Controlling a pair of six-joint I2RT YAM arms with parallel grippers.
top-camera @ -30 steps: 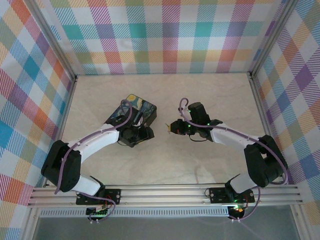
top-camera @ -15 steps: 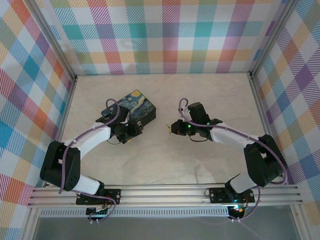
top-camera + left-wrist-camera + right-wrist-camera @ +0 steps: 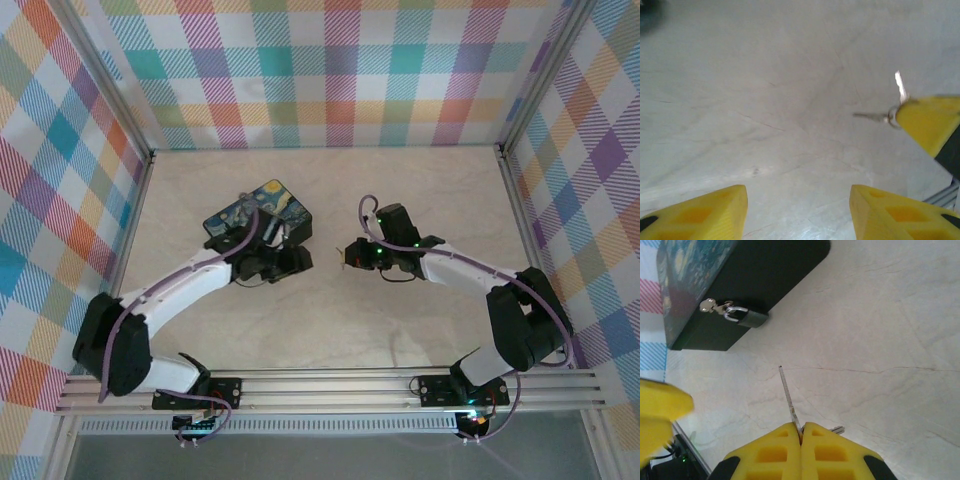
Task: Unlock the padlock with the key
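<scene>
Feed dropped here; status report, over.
Left gripper open, empty. Right gripper shut on thin silver key. Tiny dark padlock on hasp of black box. Nothing between.

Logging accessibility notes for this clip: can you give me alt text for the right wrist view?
The right claw, shut on a key, points the blade toward a small padlock that hangs on the side of a dark box at upper left. Key and padlock are apart, with pale table between.

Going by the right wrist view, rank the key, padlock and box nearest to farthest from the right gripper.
1. The key, pinched in the right gripper itself.
2. The padlock, upper left, hanging on the facing side of the box.
3. The box, directly behind the padlock, upper left.
</scene>
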